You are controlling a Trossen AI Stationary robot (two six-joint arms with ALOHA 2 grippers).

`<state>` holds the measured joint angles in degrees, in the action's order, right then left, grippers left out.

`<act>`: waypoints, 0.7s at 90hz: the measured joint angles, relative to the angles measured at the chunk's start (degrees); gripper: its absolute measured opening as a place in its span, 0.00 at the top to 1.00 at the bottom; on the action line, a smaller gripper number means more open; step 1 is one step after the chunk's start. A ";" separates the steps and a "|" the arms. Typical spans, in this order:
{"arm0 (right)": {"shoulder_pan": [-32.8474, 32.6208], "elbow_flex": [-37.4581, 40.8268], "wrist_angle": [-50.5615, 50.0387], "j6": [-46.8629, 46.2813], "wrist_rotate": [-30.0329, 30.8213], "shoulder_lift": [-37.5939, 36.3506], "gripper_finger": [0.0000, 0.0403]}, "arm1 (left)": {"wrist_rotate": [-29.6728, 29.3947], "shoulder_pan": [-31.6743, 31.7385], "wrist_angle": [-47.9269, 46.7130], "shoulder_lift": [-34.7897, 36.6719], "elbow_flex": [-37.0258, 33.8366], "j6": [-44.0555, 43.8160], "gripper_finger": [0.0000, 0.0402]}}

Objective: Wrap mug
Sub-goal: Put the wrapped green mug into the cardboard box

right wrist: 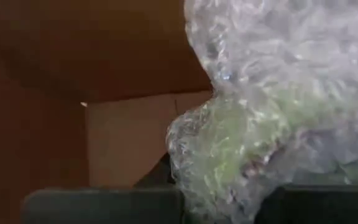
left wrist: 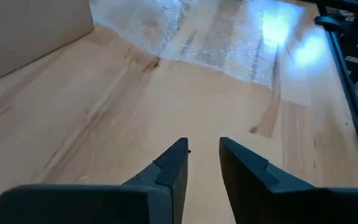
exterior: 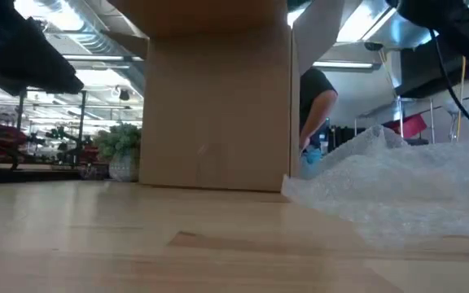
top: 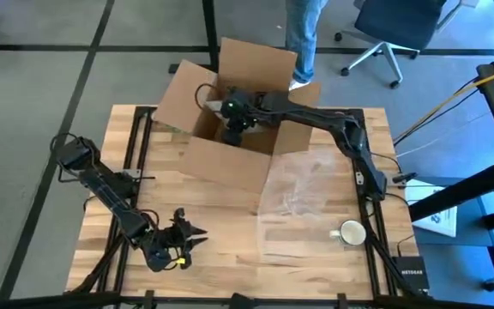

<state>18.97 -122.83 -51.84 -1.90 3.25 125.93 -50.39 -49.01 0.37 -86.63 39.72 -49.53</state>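
My right gripper (top: 232,130) is down inside the open cardboard box (top: 230,163), closed around a bubble-wrapped greenish bundle (right wrist: 241,149). A loose bubble wrap sheet (top: 303,202) lies outside the box, white mug (top: 351,233) at its far edge. My left gripper (top: 187,236), fingers (left wrist: 173,165) slightly parted, holds nothing over bare table (top: 221,223).

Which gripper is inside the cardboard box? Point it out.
The right gripper, reaching down into the open cardboard box with a bubble-wrapped bundle. The left gripper hovers over bare table, fingers slightly apart.
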 joint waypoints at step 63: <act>1.23 13.93 14.66 -6.04 -15.49 0.94 0.65 | 0.00 0.04 0.15 -0.02 0.00 -1.92 0.81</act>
<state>20.20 -108.91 -37.19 -7.94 -12.24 126.88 -50.39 -48.97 0.51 -86.65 39.72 -51.46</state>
